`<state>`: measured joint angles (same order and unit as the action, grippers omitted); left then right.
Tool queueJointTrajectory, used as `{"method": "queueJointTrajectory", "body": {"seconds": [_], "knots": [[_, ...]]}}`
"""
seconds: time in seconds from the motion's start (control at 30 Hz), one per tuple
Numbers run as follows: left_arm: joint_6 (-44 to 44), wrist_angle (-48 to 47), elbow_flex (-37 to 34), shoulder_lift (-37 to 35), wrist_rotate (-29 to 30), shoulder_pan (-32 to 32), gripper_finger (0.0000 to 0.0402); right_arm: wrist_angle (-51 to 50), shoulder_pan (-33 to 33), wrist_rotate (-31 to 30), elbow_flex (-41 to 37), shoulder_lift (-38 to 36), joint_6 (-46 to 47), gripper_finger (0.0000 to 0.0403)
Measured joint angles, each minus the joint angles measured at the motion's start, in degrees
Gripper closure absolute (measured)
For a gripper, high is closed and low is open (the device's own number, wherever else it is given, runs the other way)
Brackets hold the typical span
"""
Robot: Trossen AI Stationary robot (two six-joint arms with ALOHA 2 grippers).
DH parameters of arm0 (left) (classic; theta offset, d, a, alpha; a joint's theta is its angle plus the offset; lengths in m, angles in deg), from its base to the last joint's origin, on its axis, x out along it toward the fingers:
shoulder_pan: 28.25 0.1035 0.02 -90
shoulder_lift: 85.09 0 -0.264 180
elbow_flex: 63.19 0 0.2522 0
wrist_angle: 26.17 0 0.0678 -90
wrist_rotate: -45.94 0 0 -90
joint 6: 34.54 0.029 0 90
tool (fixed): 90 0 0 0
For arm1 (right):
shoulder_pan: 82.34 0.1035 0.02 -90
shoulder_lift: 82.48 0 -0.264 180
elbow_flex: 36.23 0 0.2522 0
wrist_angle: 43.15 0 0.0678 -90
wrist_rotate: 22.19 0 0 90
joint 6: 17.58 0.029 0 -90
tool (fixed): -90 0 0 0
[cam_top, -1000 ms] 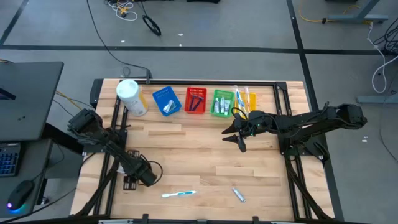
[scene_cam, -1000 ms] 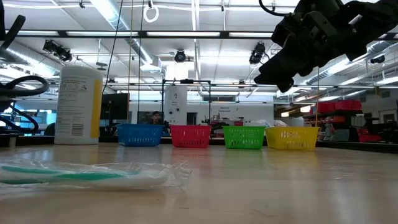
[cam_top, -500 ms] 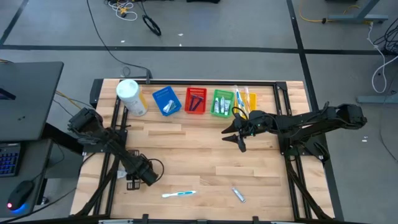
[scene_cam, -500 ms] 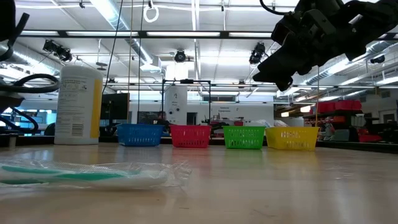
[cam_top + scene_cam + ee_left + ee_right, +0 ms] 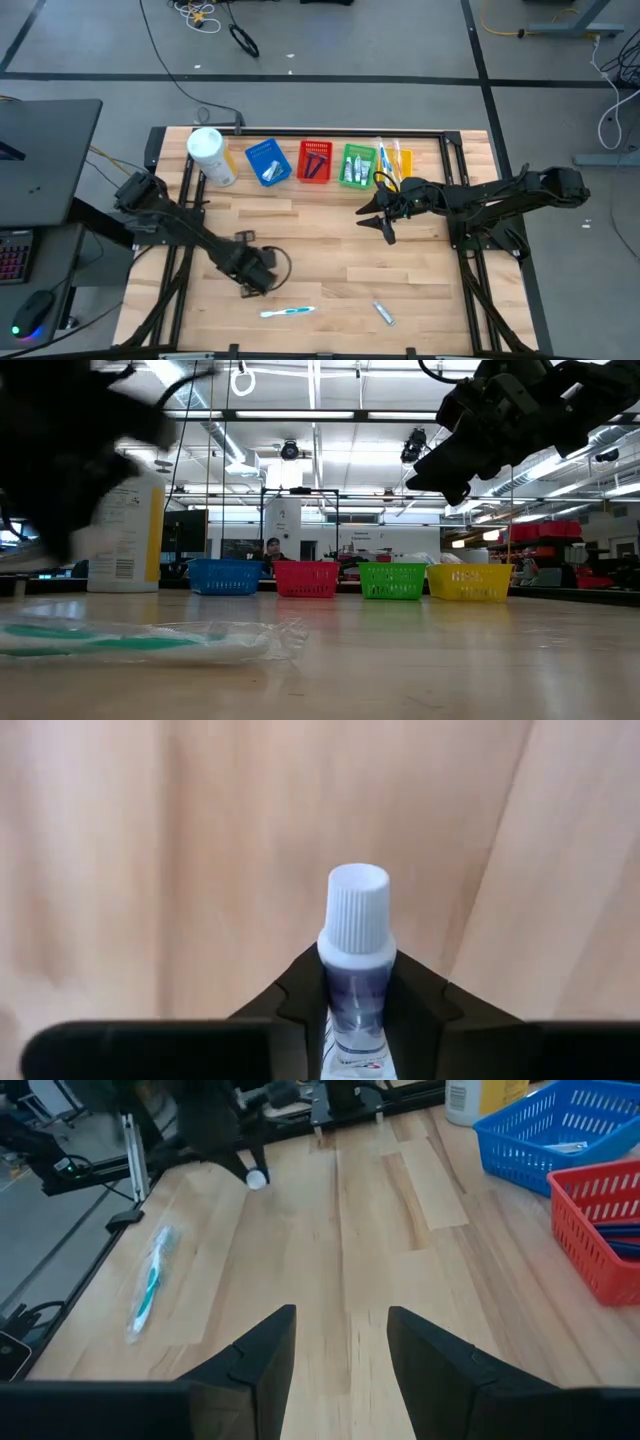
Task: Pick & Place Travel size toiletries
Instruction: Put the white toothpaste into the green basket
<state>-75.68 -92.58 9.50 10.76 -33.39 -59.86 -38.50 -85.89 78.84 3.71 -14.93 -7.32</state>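
Note:
My left gripper (image 5: 252,280) hangs over the near left part of the table, shut on a small toothpaste tube (image 5: 357,1020) with a white ribbed cap (image 5: 358,910). A wrapped toothbrush (image 5: 288,313) and another small tube (image 5: 384,313) lie flat on the table near its front edge. The toothbrush also shows in the low view (image 5: 150,640) and in the right wrist view (image 5: 150,1285). My right gripper (image 5: 385,228) hovers open above the table's middle right, with nothing between its fingers (image 5: 340,1350). My left gripper pinches the tube between its two fingers just behind the cap, at the tube's shoulder (image 5: 357,1000). The fingers come from above and point down. The cap (image 5: 257,1178) sticks out below the fingertips, clear of the table.
Along the far edge stand a large white canister (image 5: 210,155) and a row of baskets: blue (image 5: 267,162), red (image 5: 315,162), green (image 5: 357,165) and yellow (image 5: 402,160), each with small items in it. Bare wood lies between the two grippers.
My left gripper has gone from the table's near left corner toward the right edge and has risen a little. In the low view its arm now shows as a dark blur at the left. My right arm has kept still.

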Motion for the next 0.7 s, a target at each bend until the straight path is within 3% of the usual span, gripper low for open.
{"method": "queueJointTrajectory", "body": {"seconds": [0.2,0.33,0.57,0.7], "knots": [[11.5,5.4,11.0,0.0,16.9,5.2,0.0318,7.7,1.6,-0.1,0.0,3.2,-0.1,0.0234],[22.7,16.6,16.6,0.0,22.7,8.3,0.0319,17.8,4.9,-0.1,0.0,8.9,-2.7,0.0234],[37.6,42.8,18.5,-0.1,19.6,12.7,0.0319,32.6,9.0,-5.2,0.0,17.4,-8.2,0.0233],[38.6,45.8,18.5,-0.1,17.1,15.1,0.0320,36.4,10.7,-4.5,0.1,18.7,-12.9,0.0224]]}}
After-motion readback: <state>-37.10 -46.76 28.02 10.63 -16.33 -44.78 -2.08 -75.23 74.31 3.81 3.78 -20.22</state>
